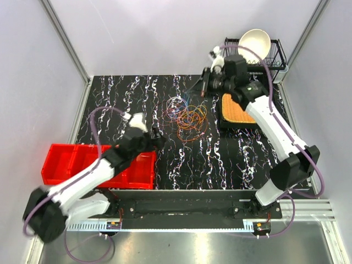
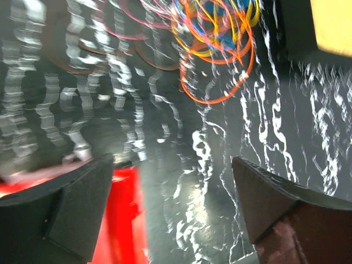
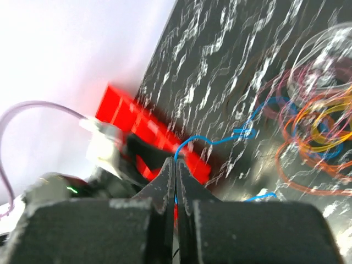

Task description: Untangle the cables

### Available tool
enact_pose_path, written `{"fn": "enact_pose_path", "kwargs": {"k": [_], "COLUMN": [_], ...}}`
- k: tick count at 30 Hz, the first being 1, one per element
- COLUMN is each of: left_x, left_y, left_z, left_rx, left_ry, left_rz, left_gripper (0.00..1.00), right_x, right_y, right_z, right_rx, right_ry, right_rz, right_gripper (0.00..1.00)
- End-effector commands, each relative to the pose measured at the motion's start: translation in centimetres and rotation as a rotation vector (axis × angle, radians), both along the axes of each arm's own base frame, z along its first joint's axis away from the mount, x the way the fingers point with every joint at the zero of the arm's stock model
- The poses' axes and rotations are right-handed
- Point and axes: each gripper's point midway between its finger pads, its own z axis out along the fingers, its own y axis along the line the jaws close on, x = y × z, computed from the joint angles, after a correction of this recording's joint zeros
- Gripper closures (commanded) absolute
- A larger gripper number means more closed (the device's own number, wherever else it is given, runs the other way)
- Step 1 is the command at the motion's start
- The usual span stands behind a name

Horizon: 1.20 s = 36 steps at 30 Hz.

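A tangle of thin cable loops (image 1: 187,114), orange, yellow, pink, white and blue, lies on the black marbled table (image 1: 137,93) at its middle. My right gripper (image 1: 203,91) hovers above the pile's far right edge. In the right wrist view it (image 3: 175,165) is shut on a thin blue cable (image 3: 220,141) that runs back toward the pile (image 3: 313,132). My left gripper (image 1: 157,135) is open and empty, left of and nearer than the pile. In the left wrist view it (image 2: 173,209) faces bare table with the loops (image 2: 217,49) ahead.
A red compartment bin (image 1: 82,165) sits at the near left, partly under the left arm; it also shows in the left wrist view (image 2: 118,220). A black tray with an orange mat (image 1: 236,113) lies right of the pile. A wire rack with a pale bowl (image 1: 254,43) stands at the far right.
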Motion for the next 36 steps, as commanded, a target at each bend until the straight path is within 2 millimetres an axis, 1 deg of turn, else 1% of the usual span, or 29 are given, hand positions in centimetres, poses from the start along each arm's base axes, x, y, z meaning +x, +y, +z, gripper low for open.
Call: {"fn": "enact_pose_path", "kwargs": {"k": [1,2,3,4,5,6,7,8,9,10,11,12,13,14,15,16,17,18,19,20,22,26,28,29,31,32,33,35,36], "left_x": [3.8,4.2,5.2,5.4,5.8,6.8,7.0,7.4,7.9,8.5,8.8,9.6,9.9,10.8,11.1,11.3,11.9,12.1,12.4,13.0,13.4,14.3,14.5,14.7,14.6,14.2,14.6,14.5,14.6], "left_y": [-6.8,-7.7,-9.0,-9.9,-10.5,-10.9,-11.8,-12.2,-13.0,-13.7,-14.3,-15.6,-16.0,-17.1,-17.7,-18.1,-19.0,-19.6,-19.7,-20.1,-19.1,-18.1,-17.3,-17.3,-16.7,-16.5,-17.1,-17.3,-17.4], "left_z": [3.8,3.6,3.1,3.1,3.1,2.9,3.4,3.4,2.6,2.9,2.7,2.0,1.2,2.3,0.1,-0.4,0.0,-1.5,-2.1,-1.6,-3.6,-4.8,-5.7,-5.9,-6.5,-7.0,-6.3,-6.5,-6.6], "left_rx": [-0.144,-0.135,-0.121,-0.12,-0.115,-0.098,-0.113,-0.117,-0.11,-0.127,-0.127,-0.108,-0.08,-0.087,-0.036,-0.016,-0.024,0.002,0.022,0.022,0.09,0.15,0.199,0.201,0.214,0.219,0.174,0.168,0.171], "left_ry": [-0.118,-0.105,-0.086,-0.086,-0.089,-0.098,-0.124,-0.139,-0.141,-0.16,-0.162,-0.161,-0.145,-0.16,-0.13,-0.12,-0.131,-0.119,-0.109,-0.11,-0.076,-0.085,-0.047,-0.03,-0.011,-0.009,-0.042,-0.055,-0.057], "left_rz": [-0.048,-0.057,-0.057,-0.062,-0.056,-0.018,-0.02,-0.013,-0.005,0.001,0.003,0.002,0.006,0.016,0.027,0.026,0.025,0.023,0.03,0.046,0.099,0.162,0.181,0.197,0.209,0.191,0.179,0.162,0.16], "left_gripper": [0.02,0.02,0.01,0.02,0.02,0.02,0.02,0.02,0.03,0.03,0.04,0.05,0.05,0.05,0.05,0.06,0.1,0.16,0.26,0.3,0.34,0.44,0.44,0.4,0.31,0.29,0.29,0.32,0.42], "right_x": [0.2,0.6,0.8,0.7,0.7,0.5,0.3,0.2,-0.1,-0.3,-0.4,-0.7,-1.0,-0.9,-1.2,-1.5,-1.5,-1.9,-2.1,-2.4,-3.0,-4.1,-4.7,-4.9,-5.3,-5.6,-5.8,-6.1,-6.3], "right_y": [-2.4,-3.3,-3.6,-4.0,-4.2,-4.2,-4.2,-4.2,-4.4,-4.4,-4.5,-4.6,-4.8,-5.2,-5.5,-5.7,-6.2,-6.4,-6.7,-6.8,-7.2,-7.8,-8.2,-8.2,-8.3,-8.3,-8.3,-8.0,-7.9], "right_z": [6.9,7.6,7.9,8.2,8.5,8.7,8.9,8.7,9.0,9.0,8.8,9.1,9.2,9.3,9.7,10.0,10.3,10.8,11.1,11.4,12.4,13.9,14.8,15.1,15.6,15.9,16.0,16.2,16.5], "right_rx": [-0.039,-0.061,-0.071,-0.076,-0.076,-0.07,-0.067,-0.067,-0.059,-0.056,-0.057,-0.056,-0.059,-0.064,-0.066,-0.066,-0.067,-0.059,-0.054,-0.048,-0.038,-0.024,-0.014,-0.009,-0.002,0.004,0.009,0.023,0.033], "right_ry": [-0.22,-0.234,-0.247,-0.25,-0.256,-0.257,-0.257,-0.251,-0.251,-0.25,-0.245,-0.252,-0.252,-0.256,-0.268,-0.27,-0.275,-0.275,-0.274,-0.276,-0.284,-0.299,-0.312,-0.312,-0.321,-0.322,-0.321,-0.315,-0.314], "right_rz": [-0.116,-0.163,-0.181,-0.195,-0.208,-0.209,-0.21,-0.209,-0.212,-0.212,-0.212,-0.211,-0.214,-0.229,-0.234,-0.241,-0.262,-0.273,-0.281,-0.283,-0.289,-0.295,-0.298,-0.297,-0.293,-0.292,-0.287,-0.273,-0.266], "right_gripper": [1.0,1.0,1.0,1.0,1.0,1.0,1.0,1.0,1.0,1.0,1.0,1.0,1.0,1.0,1.0,1.0,1.0,1.0,1.0,1.0,1.0,1.0,1.0,1.0,1.0,1.0,1.0,1.0,1.0]}}
